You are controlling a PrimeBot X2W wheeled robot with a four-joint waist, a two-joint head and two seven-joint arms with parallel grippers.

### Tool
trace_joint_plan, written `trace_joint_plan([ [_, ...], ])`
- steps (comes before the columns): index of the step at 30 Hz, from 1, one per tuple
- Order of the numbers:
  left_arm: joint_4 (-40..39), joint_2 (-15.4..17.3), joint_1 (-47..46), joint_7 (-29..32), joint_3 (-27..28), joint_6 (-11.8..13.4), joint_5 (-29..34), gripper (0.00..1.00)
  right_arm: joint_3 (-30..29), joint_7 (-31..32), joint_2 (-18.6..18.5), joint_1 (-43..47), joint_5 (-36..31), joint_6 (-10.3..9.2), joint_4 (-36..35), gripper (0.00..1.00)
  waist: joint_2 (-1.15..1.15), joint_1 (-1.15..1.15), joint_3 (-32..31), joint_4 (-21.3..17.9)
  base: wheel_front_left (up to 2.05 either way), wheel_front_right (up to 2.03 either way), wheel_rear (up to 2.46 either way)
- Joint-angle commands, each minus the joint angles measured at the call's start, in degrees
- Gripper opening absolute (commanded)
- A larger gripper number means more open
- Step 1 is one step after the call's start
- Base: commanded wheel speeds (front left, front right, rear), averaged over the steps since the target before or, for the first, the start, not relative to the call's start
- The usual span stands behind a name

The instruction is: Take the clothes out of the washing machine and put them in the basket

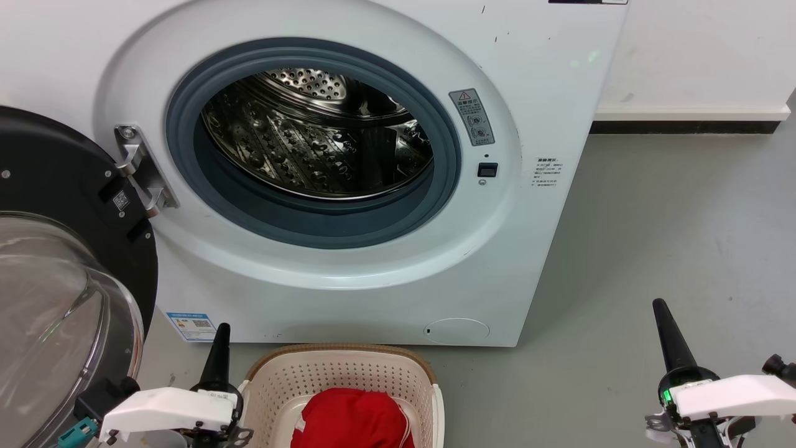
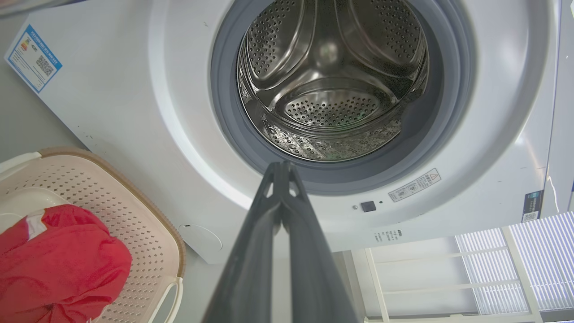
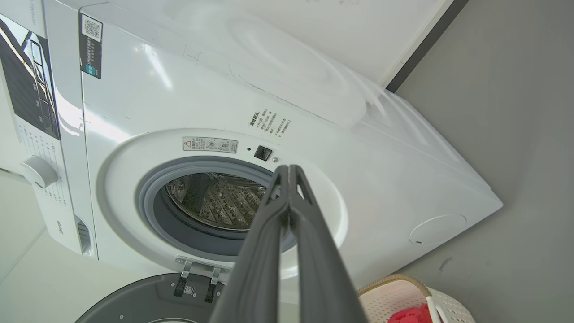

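We see the red clothes (image 1: pixel 351 418) bundled inside the cream basket (image 1: pixel 336 376) on the floor (image 1: pixel 671 236), just before the white washing machine (image 1: pixel 528 93) with its door (image 1: pixel 68 180) open at our left, while our left hand (image 1: pixel 222 330) and right hand (image 1: pixel 660 308) hover either side, both clenched, fingers pressed together.

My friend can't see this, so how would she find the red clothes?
Find the big white washing machine with its round door open. On the floor in front sits a cream basket with a brown rim. The clothes lie inside, the only bright red thing.
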Motion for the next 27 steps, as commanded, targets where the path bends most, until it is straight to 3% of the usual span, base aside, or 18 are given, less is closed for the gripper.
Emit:
trace_joint_plan([
  [1, -0.3, 0.0, -1.4, 0.3, 0.2, -0.5, -1.4, 0.0, -0.2, 0.3, -0.3, -1.6, 1.6, 0.0, -0.1, 0.0, 0.0, 0.0, 0.0, 0.0, 0.0, 0.0, 0.0],
  [27, 1.0, -0.1, -3.2, 3.6, 1.7, -2.2, -14.9, 0.0, -1.5, 3.7, -0.1, -3.5, 15.4, 0.0, 1.9, 0.0, 0.0, 0.0, 0.0, 0.0, 0.0, 0.0, 0.0],
])
